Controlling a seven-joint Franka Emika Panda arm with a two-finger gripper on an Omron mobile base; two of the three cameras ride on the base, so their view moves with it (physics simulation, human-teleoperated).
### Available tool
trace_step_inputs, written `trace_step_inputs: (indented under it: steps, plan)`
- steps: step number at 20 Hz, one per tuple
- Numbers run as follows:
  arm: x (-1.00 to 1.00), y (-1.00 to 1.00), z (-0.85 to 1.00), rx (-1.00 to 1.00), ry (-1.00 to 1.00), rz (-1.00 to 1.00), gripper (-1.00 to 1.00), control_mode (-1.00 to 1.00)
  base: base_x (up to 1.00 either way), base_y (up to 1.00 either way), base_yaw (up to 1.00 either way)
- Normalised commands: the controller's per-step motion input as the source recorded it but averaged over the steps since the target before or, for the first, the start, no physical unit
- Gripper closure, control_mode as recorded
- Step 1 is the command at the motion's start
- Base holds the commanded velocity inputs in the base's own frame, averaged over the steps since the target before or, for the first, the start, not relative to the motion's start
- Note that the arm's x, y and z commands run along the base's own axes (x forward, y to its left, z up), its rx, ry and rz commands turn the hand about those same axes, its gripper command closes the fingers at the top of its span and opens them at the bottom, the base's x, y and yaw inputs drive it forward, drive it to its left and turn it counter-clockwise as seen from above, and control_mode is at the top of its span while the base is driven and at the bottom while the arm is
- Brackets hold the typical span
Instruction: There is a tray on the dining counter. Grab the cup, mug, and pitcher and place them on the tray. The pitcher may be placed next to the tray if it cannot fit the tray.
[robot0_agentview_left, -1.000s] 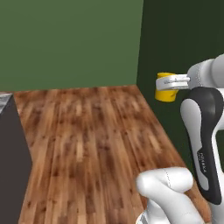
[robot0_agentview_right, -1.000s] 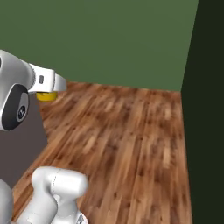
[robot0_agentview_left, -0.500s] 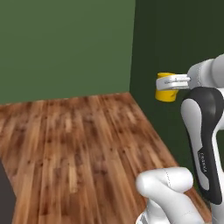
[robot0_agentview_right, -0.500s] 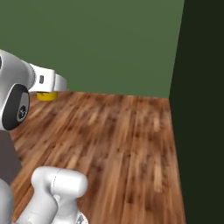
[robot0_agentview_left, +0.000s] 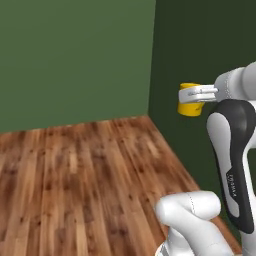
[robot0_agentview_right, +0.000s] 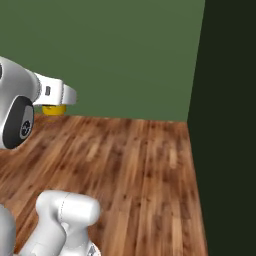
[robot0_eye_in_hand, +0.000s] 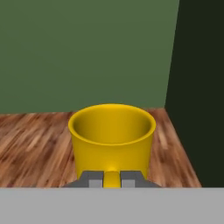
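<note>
The fingers (robot0_eye_in_hand: 89, 180) are pinched on the handle of the mug (robot0_eye_in_hand: 112, 136), one grey tip on each side of the yellow handle at the lower edge of the hand view. The gripper (robot0_agentview_left: 192, 93) holds the mug in the air, above the wooden floor (robot0_agentview_left: 80, 185) and in front of the green wall (robot0_agentview_left: 75, 55). The mug stands upright, long axis vertical, open mouth up. Its body lies just beyond the fingertips; its handle points back toward the hand. In the right base view the mug (robot0_agentview_right: 54, 110) shows below the hand.
</note>
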Motion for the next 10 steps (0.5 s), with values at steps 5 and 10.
trace_step_inputs:
  steps: [5,10]
  plan:
    - [0.00,0.00,0.00,0.00,0.00,0.00,1.00,1.00,1.00,-0.03,-0.02]
    - [0.00,0.00,0.00,0.00,0.00,0.00,1.00,1.00,1.00,-0.09,0.05]
